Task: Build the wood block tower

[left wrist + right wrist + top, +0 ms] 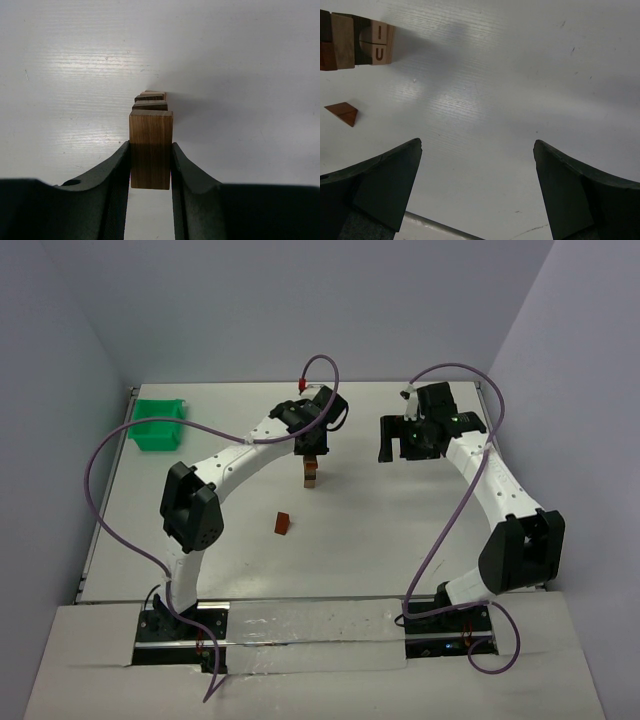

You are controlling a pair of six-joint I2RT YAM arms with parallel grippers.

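Standing near the middle of the surface (400, 550), the wood block tower (312, 478) is a short, narrow stack of tan, reddish and dark pcs, directly under the left pincer (151, 155). That pincer is closed partway on a dark reddish block (151, 132), pads flat vs. its two sides, holding it lying flat over the stack's top. From the wrist view I can't tell if it touches the pcs below or hangs just above. One small reddish wedge (283, 524) lies loose near the tower, on the side toward the arm bases. The right pincer (477, 150) is spread wide w/ nothing in it, off to the tower's right, well apart. A green bin (157, 425) sits at the far-left corner. Progress, my guess: several pcs stacked, one going on, at least the wedge left to go.
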